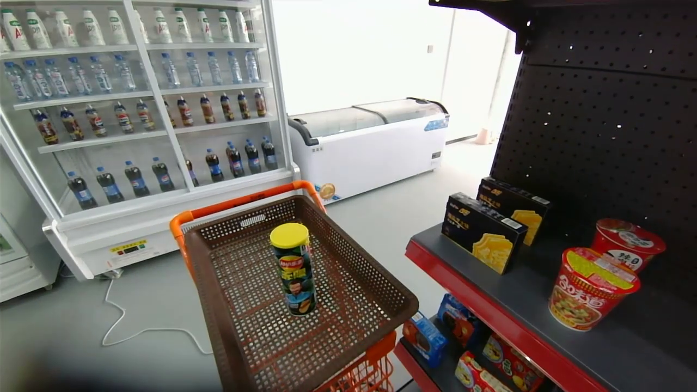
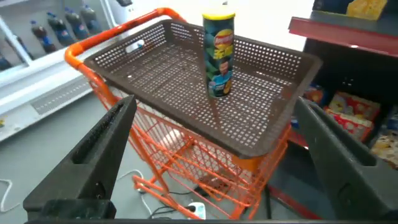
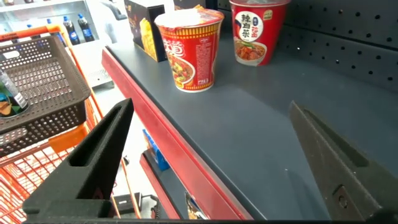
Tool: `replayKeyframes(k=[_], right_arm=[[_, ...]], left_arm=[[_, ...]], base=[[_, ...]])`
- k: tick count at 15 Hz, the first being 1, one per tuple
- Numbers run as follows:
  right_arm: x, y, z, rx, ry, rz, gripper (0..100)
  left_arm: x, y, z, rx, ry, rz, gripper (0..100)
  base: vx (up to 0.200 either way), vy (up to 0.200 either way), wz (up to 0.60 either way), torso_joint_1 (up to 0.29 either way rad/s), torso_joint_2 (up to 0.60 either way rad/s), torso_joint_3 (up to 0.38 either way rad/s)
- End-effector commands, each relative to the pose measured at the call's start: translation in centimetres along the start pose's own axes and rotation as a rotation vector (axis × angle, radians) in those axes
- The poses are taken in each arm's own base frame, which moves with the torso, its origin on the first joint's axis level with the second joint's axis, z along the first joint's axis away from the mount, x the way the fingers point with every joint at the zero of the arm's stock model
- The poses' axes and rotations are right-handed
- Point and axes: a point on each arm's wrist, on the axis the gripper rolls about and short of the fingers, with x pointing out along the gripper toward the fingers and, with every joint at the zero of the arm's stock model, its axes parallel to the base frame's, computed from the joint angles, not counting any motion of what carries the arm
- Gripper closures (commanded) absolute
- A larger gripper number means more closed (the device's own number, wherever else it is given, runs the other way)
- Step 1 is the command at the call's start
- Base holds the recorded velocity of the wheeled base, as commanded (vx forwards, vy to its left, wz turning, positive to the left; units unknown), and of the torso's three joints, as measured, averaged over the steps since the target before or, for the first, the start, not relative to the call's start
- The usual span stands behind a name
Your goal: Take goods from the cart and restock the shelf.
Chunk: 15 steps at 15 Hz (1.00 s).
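Note:
A tall can of chips (image 1: 294, 269) with a yellow lid stands upright in the brown mesh basket (image 1: 375, 272) of the orange cart. My left gripper (image 2: 214, 155) is open, some way short of the chip can (image 2: 219, 55) and the brown basket (image 2: 273, 134). My right gripper (image 3: 211, 162) is open above the dark grey shelf board (image 3: 249, 143), apart from the two red noodle cups (image 3: 188, 48) (image 3: 255, 30). The shelf (image 1: 523, 294) holds two black boxes (image 1: 483, 232) and the red noodle cups (image 1: 589, 287).
A glass-door cooler (image 1: 141, 109) full of bottles stands behind the cart, and a white chest freezer (image 1: 370, 144) sits to its right. A white cable (image 1: 122, 321) lies on the floor. Snack packs (image 1: 463, 348) fill the lower shelf under the red edge (image 1: 490, 321).

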Motion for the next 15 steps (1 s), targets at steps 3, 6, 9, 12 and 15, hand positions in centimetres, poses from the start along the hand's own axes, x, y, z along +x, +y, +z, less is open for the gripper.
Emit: replayKeyframes(k=[3, 6, 9, 12, 15], right_arm=[[0.0, 0.0, 0.0, -0.001, 0.002, -0.001, 0], [0.0, 0.0, 0.0, 0.0, 0.0, -0.001, 0], [0.0, 0.0, 0.0, 0.0, 0.0, -0.001, 0], [0.0, 0.0, 0.0, -0.001, 0.002, -0.001, 0], [0.0, 0.0, 0.0, -0.001, 0.003, -0.001, 0]], left_arm=[[14.0, 3.0, 8.3, -0.129, 0.285, -0.104, 0], [19.1, 4.0, 6.5, -0.11, 0.353, -0.11, 0], [23.2, 4.6, 3.7, -0.147, 0.437, -0.163, 0], [25.4, 4.8, 1.8, -0.156, 0.458, -0.172, 0], [28.1, 3.9, -1.0, -0.141, 0.48, -0.209, 0]], base=[[0.0, 0.0, 0.0, 0.0, 0.0, 0.0], [0.0, 0.0, 0.0, 0.0, 0.0, 0.0], [0.0, 0.0, 0.0, 0.0, 0.0, 0.0], [0.0, 0.0, 0.0, 0.0, 0.0, 0.0], [0.0, 0.0, 0.0, 0.0, 0.0, 0.0]])
